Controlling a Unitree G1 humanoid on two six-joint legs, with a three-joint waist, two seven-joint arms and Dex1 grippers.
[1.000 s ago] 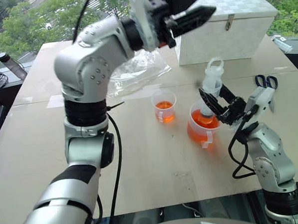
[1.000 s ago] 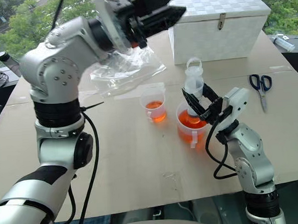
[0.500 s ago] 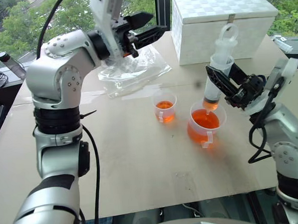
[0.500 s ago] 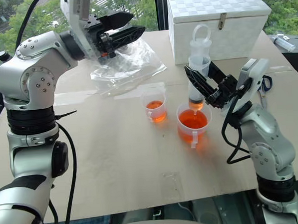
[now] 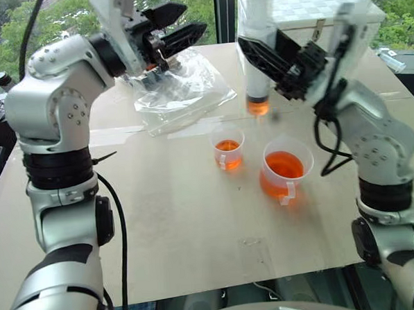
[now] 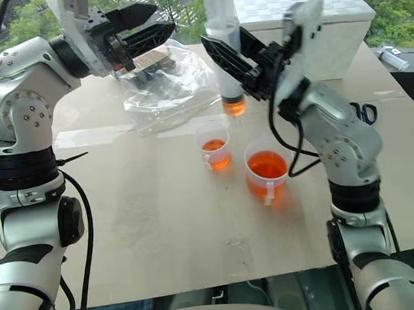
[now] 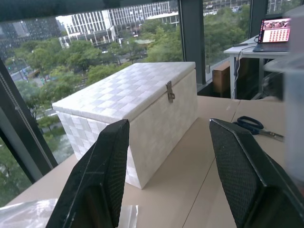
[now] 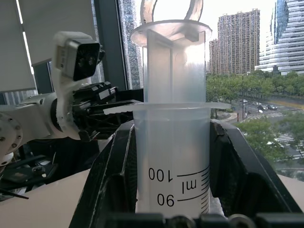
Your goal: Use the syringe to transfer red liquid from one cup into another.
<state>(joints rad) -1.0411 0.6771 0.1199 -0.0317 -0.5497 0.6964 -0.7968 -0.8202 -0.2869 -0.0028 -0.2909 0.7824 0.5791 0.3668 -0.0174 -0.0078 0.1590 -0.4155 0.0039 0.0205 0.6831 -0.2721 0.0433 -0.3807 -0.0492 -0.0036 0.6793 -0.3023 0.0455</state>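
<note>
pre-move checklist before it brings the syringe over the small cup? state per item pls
1. Grip: right end effector shut on the syringe, barrel between both fingers. ok
2. Load: red liquid sits at the bottom of the barrel. ok
3. Syringe upright, tip down. ok
4. Tip over the small cup: it hangs above bare table behind the cup. not ok
5. Both cups upright: small cup and beaker stand side by side, each holding orange-red liquid. ok
6. Left end effector open, raised over the plastic bag, away from the cups. ok
</note>
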